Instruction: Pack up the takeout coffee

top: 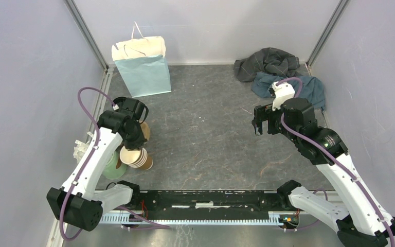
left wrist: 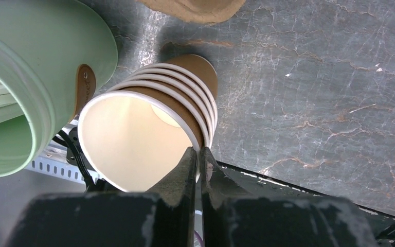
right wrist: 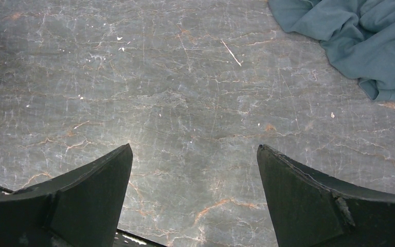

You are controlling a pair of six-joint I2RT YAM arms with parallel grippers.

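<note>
The takeout coffee cups showed in the left wrist and top views, likely light and crushable, best held gently round their walls, while the left claw pinched the rim of the cup stack and the right claw stood wide open.

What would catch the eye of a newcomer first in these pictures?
The left gripper pinches the rim of a tilted stack of brown cups at the near left, beside a pale green cup. A light blue paper bag stands at the far left, and the right gripper hangs open over the grey table.
</note>
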